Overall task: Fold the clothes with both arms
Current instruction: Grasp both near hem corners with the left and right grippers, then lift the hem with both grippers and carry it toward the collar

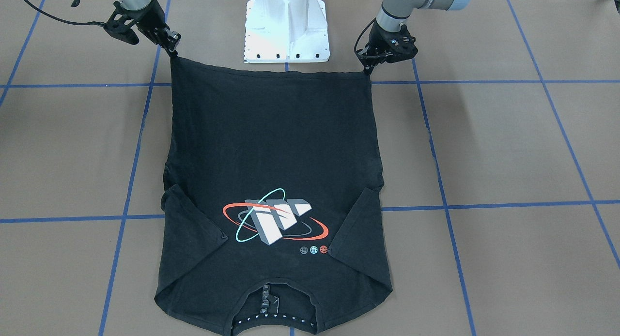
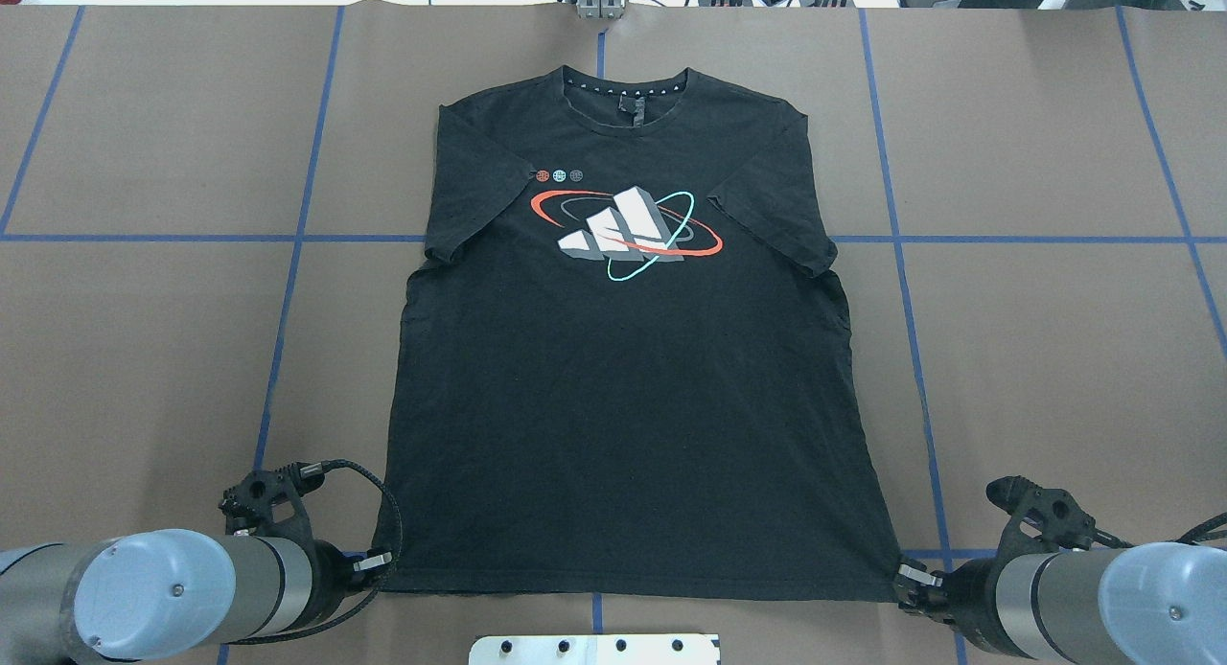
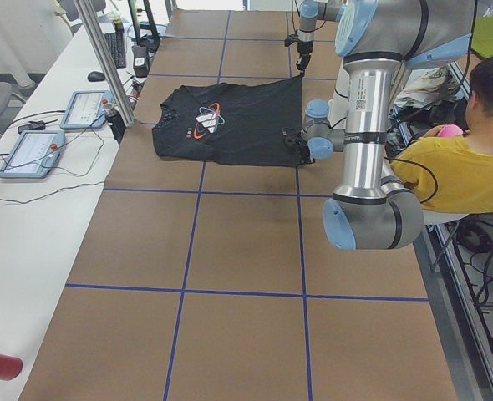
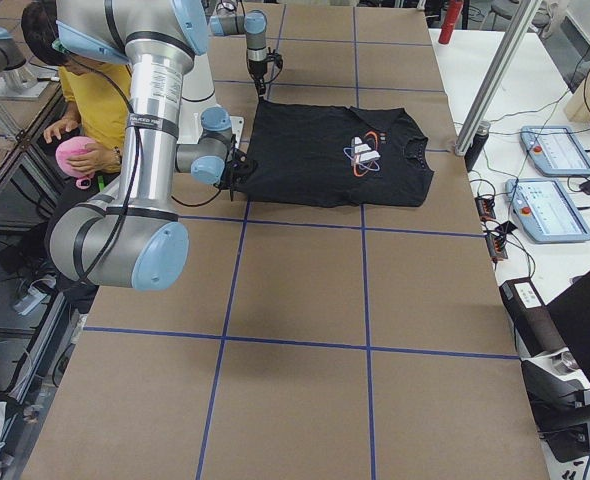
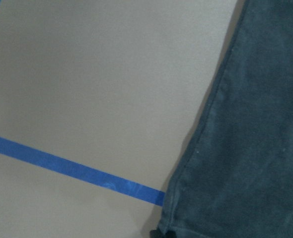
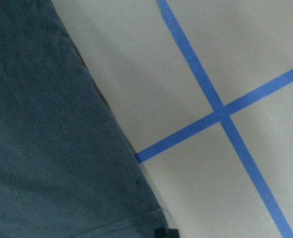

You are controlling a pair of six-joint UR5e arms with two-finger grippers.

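A black T-shirt (image 1: pixel 276 142) lies flat on the table, graphic side up, with its collar at the far side from the robot (image 2: pixel 623 378). Its hem faces the robot base. My left gripper (image 1: pixel 367 68) is shut on the hem corner on my left (image 2: pixel 383 558). My right gripper (image 1: pixel 173 53) is shut on the other hem corner (image 2: pixel 906 579). Both corners are pinched and slightly raised, with the hem stretched between them. Both sleeves lie folded in against the body. The left wrist view shows the shirt's side edge (image 5: pixel 246 148), and the right wrist view shows the same on its side (image 6: pixel 47 148).
The white pedestal base (image 1: pixel 286 31) stands just behind the hem. Blue tape lines (image 2: pixel 288 239) grid the brown table. A person in yellow (image 3: pixel 447 167) sits behind the robot. Tablets (image 4: pixel 550 150) lie on a side table beyond the collar.
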